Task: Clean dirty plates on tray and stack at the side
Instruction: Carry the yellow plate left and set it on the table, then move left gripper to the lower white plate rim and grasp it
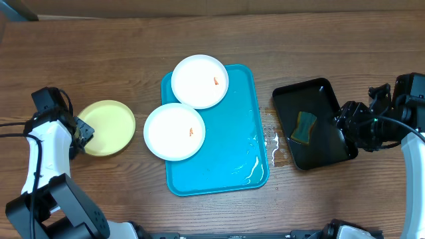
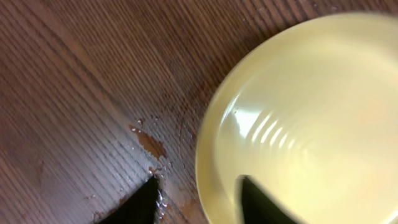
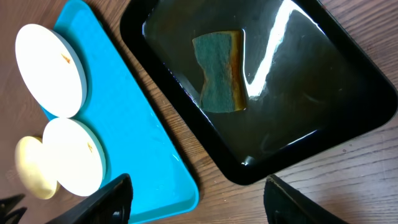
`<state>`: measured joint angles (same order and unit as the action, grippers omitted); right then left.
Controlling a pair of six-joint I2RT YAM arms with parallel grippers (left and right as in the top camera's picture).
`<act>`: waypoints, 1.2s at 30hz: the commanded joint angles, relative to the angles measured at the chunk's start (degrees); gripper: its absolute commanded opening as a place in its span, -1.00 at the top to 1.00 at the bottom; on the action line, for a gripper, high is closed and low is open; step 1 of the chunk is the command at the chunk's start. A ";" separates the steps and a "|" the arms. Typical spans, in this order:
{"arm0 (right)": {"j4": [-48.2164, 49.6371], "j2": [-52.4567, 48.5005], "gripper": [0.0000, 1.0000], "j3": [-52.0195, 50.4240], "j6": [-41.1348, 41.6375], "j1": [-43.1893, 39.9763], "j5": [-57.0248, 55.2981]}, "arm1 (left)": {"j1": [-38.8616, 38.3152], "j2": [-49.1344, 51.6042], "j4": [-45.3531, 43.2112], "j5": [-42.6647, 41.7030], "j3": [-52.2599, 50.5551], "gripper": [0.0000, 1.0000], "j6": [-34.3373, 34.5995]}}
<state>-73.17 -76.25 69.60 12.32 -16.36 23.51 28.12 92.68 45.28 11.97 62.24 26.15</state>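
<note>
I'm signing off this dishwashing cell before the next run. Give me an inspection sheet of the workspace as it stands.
Surface: wooden table, with a wet patch between the two trays.
Job's things: turquoise tray with a puddle in its near right corner; two white plates on it, overhanging its far and left edges, each with an orange smear; yellowish plate off the tray on the table at left, no smear seen.
Clutter: black tray holding water and a sponge.
Grippers: left gripper open, fingers either side of the yellowish plate's rim; right gripper open and empty, by the black tray.
Cables: black cables by the left arm.
Surroundings: nothing seen.
</note>
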 commanded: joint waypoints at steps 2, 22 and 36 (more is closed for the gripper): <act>0.98 0.33 -0.48 0.90 -0.37 0.28 -0.96 | 0.09 -1.81 1.90 -1.62 2.58 -1.00 -1.97; 21.84 -5.60 0.41 -19.41 4.24 15.47 -8.94 | -14.45 -12.94 18.91 -14.45 23.06 -0.98 -12.50; 34.18 -17.18 0.60 -20.11 10.91 28.13 -8.35 | -17.29 -14.95 23.87 -19.50 23.04 -1.00 -13.62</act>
<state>-40.12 -92.29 50.00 20.51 8.91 14.55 11.22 78.74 68.60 -3.49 83.99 14.55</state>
